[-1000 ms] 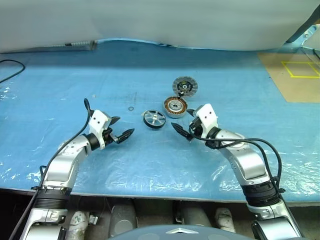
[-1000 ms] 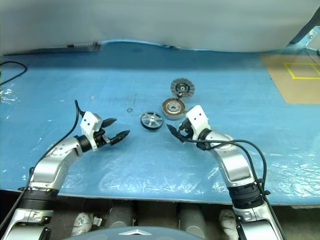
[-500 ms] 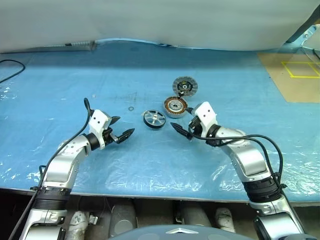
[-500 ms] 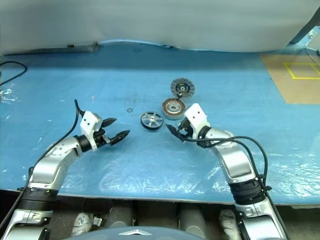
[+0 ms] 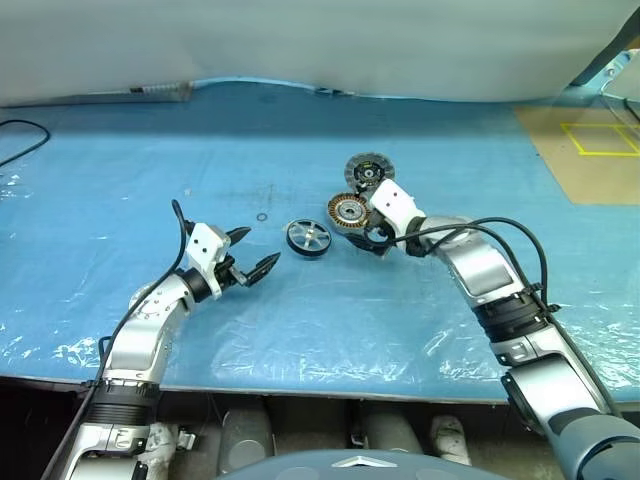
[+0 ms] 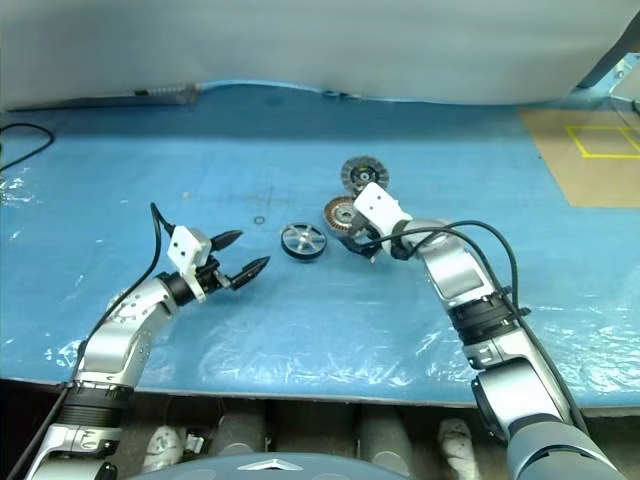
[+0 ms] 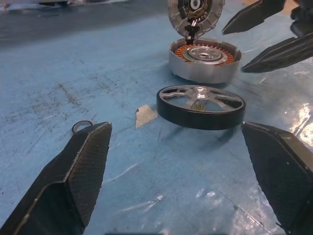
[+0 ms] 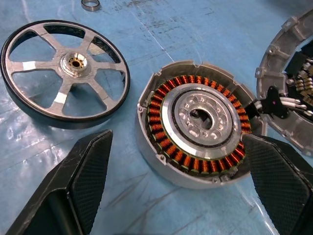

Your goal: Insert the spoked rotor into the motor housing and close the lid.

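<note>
Blue plastic sheet (image 5: 300, 330), small metal ring (image 5: 261, 216) (lying flat), black cable (image 5: 22, 130), yellow-taped floor (image 5: 600, 140)

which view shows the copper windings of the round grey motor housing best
The right wrist view: the round grey motor housing sits close, its copper ring fully visible. The left wrist view shows it farther off, edge-on; the head views show it small.
</note>
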Controlling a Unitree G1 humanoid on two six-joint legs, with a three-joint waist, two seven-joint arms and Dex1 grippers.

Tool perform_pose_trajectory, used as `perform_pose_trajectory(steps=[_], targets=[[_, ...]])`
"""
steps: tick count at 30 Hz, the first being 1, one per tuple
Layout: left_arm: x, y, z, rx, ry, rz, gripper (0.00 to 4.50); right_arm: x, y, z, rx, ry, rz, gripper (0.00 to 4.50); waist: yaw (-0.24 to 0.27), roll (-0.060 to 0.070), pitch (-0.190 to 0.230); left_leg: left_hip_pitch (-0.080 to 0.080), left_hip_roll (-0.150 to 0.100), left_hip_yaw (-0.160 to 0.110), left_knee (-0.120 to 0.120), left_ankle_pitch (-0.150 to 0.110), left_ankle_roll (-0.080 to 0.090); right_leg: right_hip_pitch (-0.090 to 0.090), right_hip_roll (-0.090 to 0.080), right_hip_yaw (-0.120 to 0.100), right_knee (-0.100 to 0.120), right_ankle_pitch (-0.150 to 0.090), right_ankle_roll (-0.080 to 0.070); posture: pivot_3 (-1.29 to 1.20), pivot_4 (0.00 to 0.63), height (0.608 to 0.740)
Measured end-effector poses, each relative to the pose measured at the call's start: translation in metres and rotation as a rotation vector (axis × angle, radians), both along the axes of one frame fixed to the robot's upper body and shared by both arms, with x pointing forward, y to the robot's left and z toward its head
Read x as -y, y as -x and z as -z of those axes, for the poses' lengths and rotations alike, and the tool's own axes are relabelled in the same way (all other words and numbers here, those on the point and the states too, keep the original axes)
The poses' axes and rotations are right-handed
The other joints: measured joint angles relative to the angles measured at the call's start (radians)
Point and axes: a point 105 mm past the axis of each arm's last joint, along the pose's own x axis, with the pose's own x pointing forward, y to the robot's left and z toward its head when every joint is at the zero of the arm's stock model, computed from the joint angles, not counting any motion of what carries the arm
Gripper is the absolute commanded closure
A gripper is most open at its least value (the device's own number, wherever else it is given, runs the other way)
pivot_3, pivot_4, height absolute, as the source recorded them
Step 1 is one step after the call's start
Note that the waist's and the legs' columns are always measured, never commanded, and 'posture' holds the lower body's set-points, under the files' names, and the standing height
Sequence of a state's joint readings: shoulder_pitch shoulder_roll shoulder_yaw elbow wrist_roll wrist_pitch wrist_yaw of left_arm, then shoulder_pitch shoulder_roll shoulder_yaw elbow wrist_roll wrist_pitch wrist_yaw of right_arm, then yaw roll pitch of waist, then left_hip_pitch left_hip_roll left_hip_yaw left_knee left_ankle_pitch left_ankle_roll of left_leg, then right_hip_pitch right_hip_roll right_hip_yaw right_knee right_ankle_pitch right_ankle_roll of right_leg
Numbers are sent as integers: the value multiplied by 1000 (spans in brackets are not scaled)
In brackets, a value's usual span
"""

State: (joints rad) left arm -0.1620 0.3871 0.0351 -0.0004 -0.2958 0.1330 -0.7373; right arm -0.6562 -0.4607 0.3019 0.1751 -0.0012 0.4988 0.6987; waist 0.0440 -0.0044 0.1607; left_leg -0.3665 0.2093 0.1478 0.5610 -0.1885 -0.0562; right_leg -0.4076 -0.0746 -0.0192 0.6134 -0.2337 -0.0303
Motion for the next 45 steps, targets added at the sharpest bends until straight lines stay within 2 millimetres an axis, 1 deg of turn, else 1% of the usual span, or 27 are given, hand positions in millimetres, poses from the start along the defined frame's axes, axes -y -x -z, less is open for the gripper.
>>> perform_pose_trajectory(steps=[5,9,12,14,22,25,27,33,36,41,42,45], targets=[[-1,1,2,-5,1,-6,0,-5,-9,6,-21,49,-50,55,0,0,0,0,0,0,3,0,0,-1,0,0,4,0,0,0,150,740],[-1,1,4,-8,5,-15,0,-5,-16,6,-19,82,-85,55,0,0,0,0,1,0,5,0,0,-1,0,0,6,0,-1,0,150,740],[-2,2,5,-12,5,-24,0,-4,-19,12,-33,111,-106,55,0,0,0,0,1,0,6,0,0,-1,0,0,7,0,-1,0,150,740],[-2,3,6,-16,5,-28,0,-4,-21,11,-32,128,-132,55,0,0,0,0,1,0,6,0,0,-1,0,0,7,0,-1,0,150,740],[-5,5,11,-29,6,-49,0,-5,-26,13,-19,195,-213,55,0,0,0,0,2,0,7,0,1,-1,0,0,8,1,-3,0,150,740],[-6,6,13,-33,5,-57,0,-8,-25,16,-13,204,-246,55,0,0,0,0,3,1,8,-1,1,-2,0,0,8,1,-3,0,150,740],[-7,7,15,-40,5,-62,0,-10,-24,16,-17,204,-258,55,0,0,0,-1,3,1,8,-2,4,-2,0,0,8,1,-3,0,150,740],[-8,8,16,-37,4,-72,0,-9,-27,15,-24,257,-276,55,0,0,0,-3,4,1,9,-2,5,-4,0,-1,9,1,-3,0,150,740],[-8,8,16,-33,4,-77,0,-9,-29,15,-29,278,-274,662,0,0,0,-2,4,1,9,-2,5,-4,0,-1,9,1,-4,0,150,740],[-9,7,15,-29,5,-82,0,-8,-32,11,-45,291,-267,2382,0,0,0,-2,4,1,10,-3,4,-4,0,-1,10,1,-4,0,150,740],[-9,7,15,-29,5,-84,0,-8,-32,9,-51,292,-273,2544,0,0,0,-1,4,1,10,-3,5,-3,0,-1,10,1,-4,0,150,740],[-9,7,15,-28,8,-85,0,-6,-30,9,-61,295,-277,2600,0,0,0,-1,5,1,10,-3,4,-2,0,-1,10,2,-4,0,150,740]])
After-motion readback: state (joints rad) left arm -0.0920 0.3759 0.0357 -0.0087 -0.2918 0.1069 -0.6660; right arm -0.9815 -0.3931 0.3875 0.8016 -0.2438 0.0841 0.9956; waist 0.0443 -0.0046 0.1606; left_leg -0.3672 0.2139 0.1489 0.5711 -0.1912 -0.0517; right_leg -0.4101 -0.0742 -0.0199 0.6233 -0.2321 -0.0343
